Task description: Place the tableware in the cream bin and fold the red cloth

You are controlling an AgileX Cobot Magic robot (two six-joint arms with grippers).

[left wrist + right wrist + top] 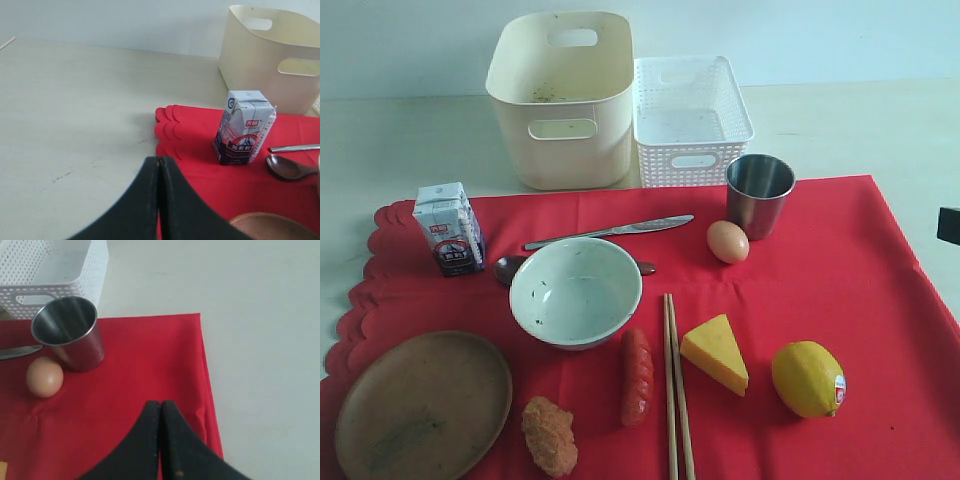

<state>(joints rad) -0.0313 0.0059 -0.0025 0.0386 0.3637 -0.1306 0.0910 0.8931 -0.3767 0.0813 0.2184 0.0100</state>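
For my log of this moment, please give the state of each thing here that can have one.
cream bin: upright, no tableware inside
white basket: upright, empty
steel cup: upright, empty
speckled bowl: upright, empty
red cloth: spread flat, unfolded
milk carton: upright, closed
left hand: shut, empty
right hand: shut, empty

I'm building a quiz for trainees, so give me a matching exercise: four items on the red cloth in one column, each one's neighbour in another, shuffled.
1 shiny steel cup
2 round brown wooden plate
3 pair of wooden chopsticks
4 blue-and-white milk carton

A between red sausage and yellow cheese wedge
B beside dark spoon
C beside brown egg
D beside orange breaded lump

Pairs: 1-C, 2-D, 3-A, 4-B.
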